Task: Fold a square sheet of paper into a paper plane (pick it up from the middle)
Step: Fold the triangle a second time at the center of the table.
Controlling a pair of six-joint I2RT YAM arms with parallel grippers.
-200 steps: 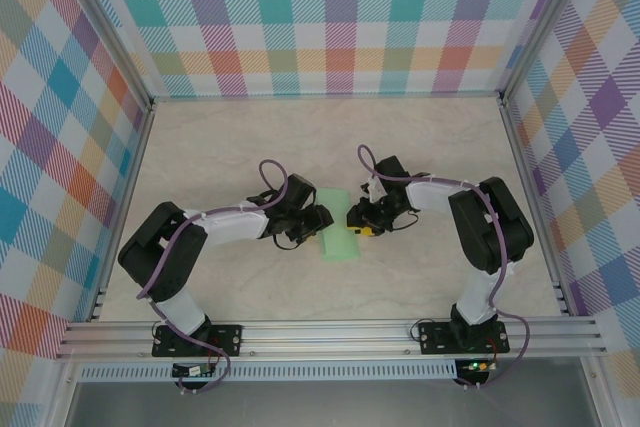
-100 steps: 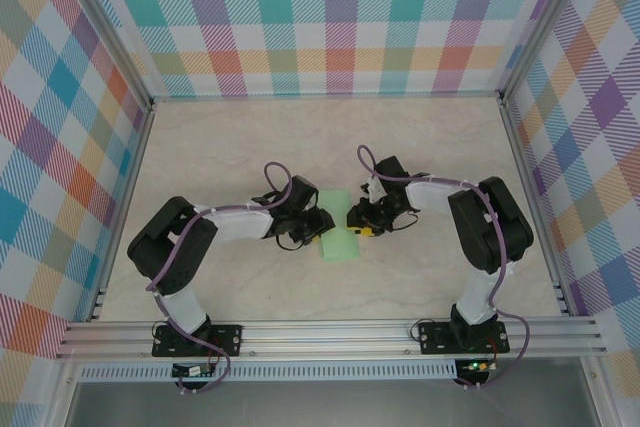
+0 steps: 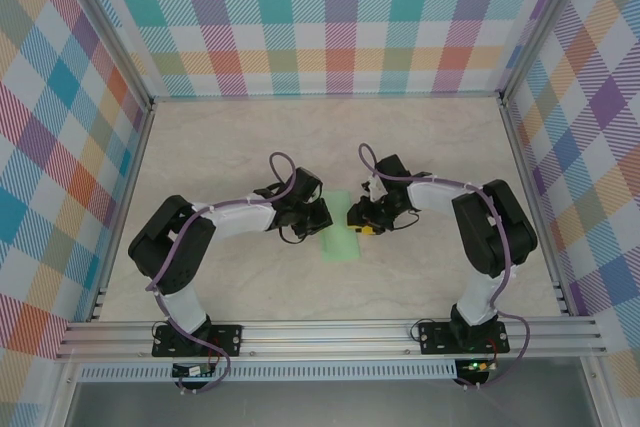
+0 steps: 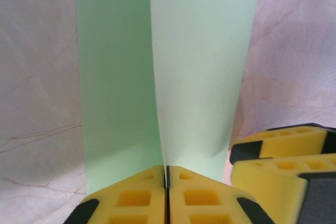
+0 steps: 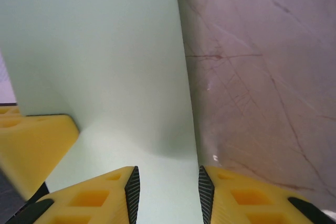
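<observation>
On the table (image 3: 250, 147), our left gripper (image 4: 167, 177) is clamped on the plane (image 4: 202, 61) at its raised centre crease; our right gripper (image 5: 169, 182) stands parted astride its edge. We judge it light, limp, easily crumpled: pinch at the fold

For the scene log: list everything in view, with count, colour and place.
paper plane: one, light green, partly folded, mid-table between the pincers
table: one, beige marbled, under everything
walls: three, multicoloured plaid, at left, back and right
frame rails: several, silver, along the near edge and up the corners
left arm: one, black and white, reaching in from the near left
right arm: one, black and white, reaching in from the near right
left pincer: one, yellow fingers, shut on the paper plane's raised crease
right pincer: one, yellow fingers, open, paper between them
</observation>
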